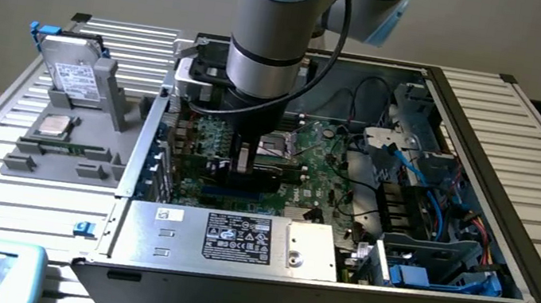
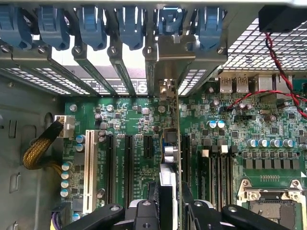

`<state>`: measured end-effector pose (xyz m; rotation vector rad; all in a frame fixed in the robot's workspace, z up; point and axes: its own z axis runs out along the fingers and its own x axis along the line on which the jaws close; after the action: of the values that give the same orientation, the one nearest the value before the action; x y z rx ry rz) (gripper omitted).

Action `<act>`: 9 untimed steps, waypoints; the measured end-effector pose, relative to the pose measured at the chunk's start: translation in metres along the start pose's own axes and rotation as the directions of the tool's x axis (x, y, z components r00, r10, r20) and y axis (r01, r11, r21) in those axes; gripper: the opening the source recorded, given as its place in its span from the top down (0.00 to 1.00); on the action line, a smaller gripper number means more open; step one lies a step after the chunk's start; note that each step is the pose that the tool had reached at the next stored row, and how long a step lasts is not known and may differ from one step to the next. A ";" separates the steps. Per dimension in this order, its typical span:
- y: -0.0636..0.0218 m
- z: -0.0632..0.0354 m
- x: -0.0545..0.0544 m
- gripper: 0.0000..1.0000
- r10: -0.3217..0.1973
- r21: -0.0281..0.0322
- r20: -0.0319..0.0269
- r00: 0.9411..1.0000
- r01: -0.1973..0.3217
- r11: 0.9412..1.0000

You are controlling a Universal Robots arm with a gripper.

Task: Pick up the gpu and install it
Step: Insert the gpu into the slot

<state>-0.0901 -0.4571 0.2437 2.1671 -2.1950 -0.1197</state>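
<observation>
Holding gpu edge-on (tool clamped) inside case, at motherboard.

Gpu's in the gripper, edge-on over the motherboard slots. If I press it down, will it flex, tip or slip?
Probably stiff: the gpu shows as a straight thin edge in the gripper. Held edge-on, it may tip sideways if pushed off-line. Likely fragile: a thin card among the closely packed parts of the motherboard.

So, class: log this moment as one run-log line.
jaws: shut on gpu | gpu: edge-on over motherboard slots, inside open case | seated: cannot tell
</observation>
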 end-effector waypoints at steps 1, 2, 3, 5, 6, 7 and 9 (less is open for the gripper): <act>0.0000 0.0002 0.000 0.72 0.000 0.000 0.000 1.000 0.000 1.000; 0.0000 0.0004 0.000 0.72 0.000 0.000 0.000 1.000 0.000 1.000; -0.0001 0.0004 0.000 0.72 0.000 0.000 0.000 1.000 0.000 1.000; -0.0003 0.0006 0.001 0.72 0.000 -0.005 0.000 1.000 0.000 1.000; -0.0002 0.0005 0.001 0.72 0.000 -0.008 0.000 1.000 0.000 1.000; -0.0001 0.0005 0.001 0.72 0.000 -0.008 0.000 1.000 0.000 1.000; -0.0001 0.0005 0.001 0.72 0.001 -0.008 0.000 1.000 -0.001 1.000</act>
<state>-0.0901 -0.4583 0.2431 2.1620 -2.1914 -0.1283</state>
